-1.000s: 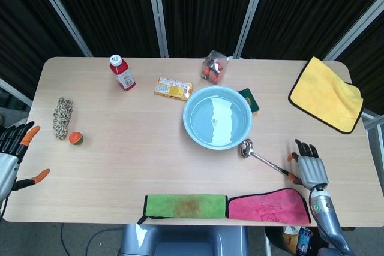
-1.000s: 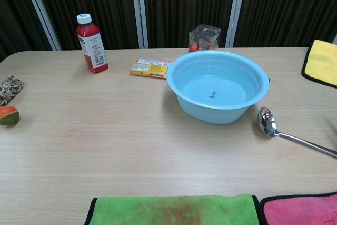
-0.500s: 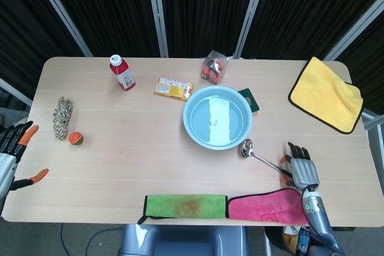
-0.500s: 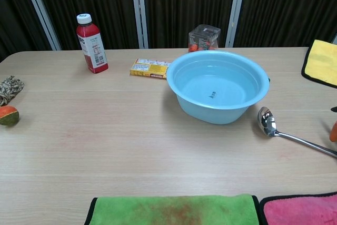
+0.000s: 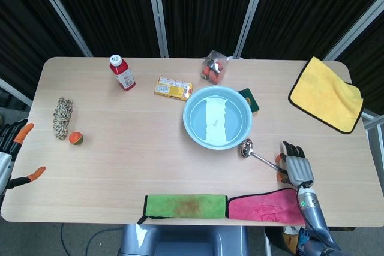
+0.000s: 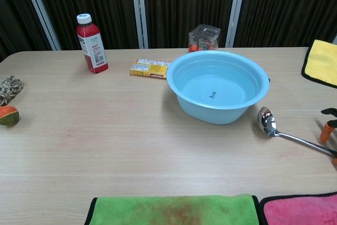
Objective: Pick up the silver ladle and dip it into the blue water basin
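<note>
The silver ladle (image 5: 252, 152) (image 6: 284, 130) lies on the table just right of the blue water basin (image 5: 218, 117) (image 6: 218, 85), its bowl nearest the basin and its handle running toward the front right. My right hand (image 5: 294, 166) hovers over the handle's far end with its fingers spread, and I cannot see a grip. Only its orange-tipped fingers (image 6: 327, 130) show at the right edge of the chest view. My left hand (image 5: 11, 155) is open at the table's left edge, far from the ladle.
A red bottle (image 5: 122, 72), yellow box (image 5: 173, 88), clear container (image 5: 214, 67) and green item (image 5: 249, 99) sit behind the basin. A yellow cloth (image 5: 327, 93) lies back right. Rope (image 5: 62, 116) and a small ball (image 5: 75, 138) sit left. Green (image 5: 185, 205) and pink (image 5: 266, 205) cloths line the front edge.
My right hand has moved left along the ladle handle toward the basin and now shows in the chest view. My left hand has slid slightly further left. The ladle has not moved.
</note>
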You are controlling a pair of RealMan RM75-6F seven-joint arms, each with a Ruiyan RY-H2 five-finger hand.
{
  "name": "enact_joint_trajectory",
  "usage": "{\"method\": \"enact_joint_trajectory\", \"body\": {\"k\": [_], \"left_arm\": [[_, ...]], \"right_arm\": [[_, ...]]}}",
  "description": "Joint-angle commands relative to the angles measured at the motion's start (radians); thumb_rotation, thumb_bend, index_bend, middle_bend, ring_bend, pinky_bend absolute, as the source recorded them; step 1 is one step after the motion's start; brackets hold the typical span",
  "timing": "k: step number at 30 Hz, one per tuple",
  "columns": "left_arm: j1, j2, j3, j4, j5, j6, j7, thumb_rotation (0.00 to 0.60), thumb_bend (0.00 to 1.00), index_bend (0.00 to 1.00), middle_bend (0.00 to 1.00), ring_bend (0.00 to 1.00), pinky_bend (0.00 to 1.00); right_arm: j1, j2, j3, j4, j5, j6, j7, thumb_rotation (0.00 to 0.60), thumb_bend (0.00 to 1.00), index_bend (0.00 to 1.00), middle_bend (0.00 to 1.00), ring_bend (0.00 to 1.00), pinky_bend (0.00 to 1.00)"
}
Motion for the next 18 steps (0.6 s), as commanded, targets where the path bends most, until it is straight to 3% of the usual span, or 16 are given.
{"method": "enact_joint_trajectory", "body": {"k": [1,18], "left_arm": [[-0.001,-0.001,-0.001,0.001,-0.001,-0.002,0.001,0.579,0.17,0.0,0.0,0.0,0.0],[0.0,0.003,-0.006,0.001,-0.01,0.0,-0.011,0.58,0.16,0.0,0.0,0.0,0.0]], "right_arm": [[0.004,-0.008,-0.002,0.012,-0.001,-0.007,0.005,0.6,0.24,0.4,0.0,0.0,0.0],[0.02,-0.038,-0.003,0.041,-0.003,-0.022,-0.011,0.6,0.24,0.44,0.0,0.0,0.0]]}}
